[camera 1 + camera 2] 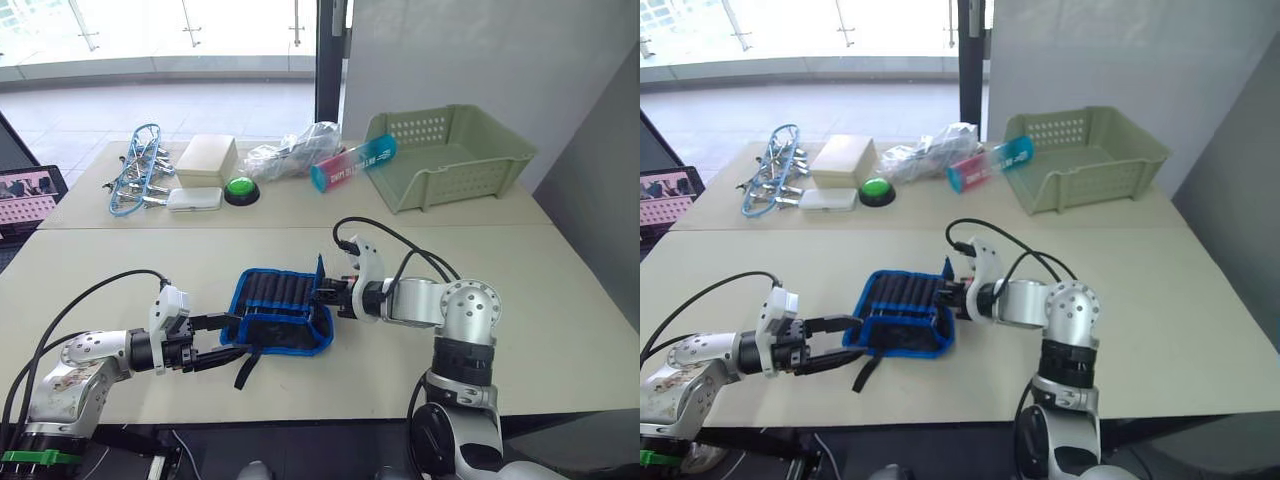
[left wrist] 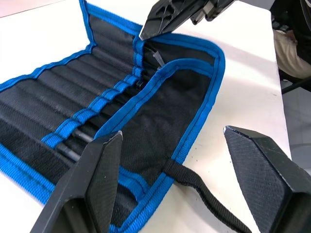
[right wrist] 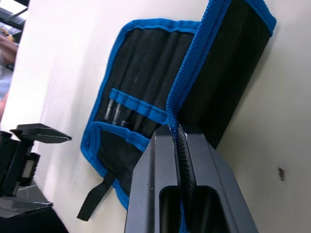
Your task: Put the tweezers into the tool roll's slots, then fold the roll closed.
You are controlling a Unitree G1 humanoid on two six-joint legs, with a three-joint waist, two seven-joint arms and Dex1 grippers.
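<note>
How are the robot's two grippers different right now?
The left gripper is open, its fingers spread wide near the tool roll's strap end, holding nothing. The right gripper is shut on the roll's blue edging, lifting that flap upright. Both have two black fingers and sit at opposite ends of the roll.

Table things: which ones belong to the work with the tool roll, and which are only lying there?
Job:
- roll, right end effector shut on its edge
- tweezers in the slots
- strap
- left end effector, open beside the roll

Lying about:
- green basket
- clips with blue wire
- white box
- green button
- plastic bag
</note>
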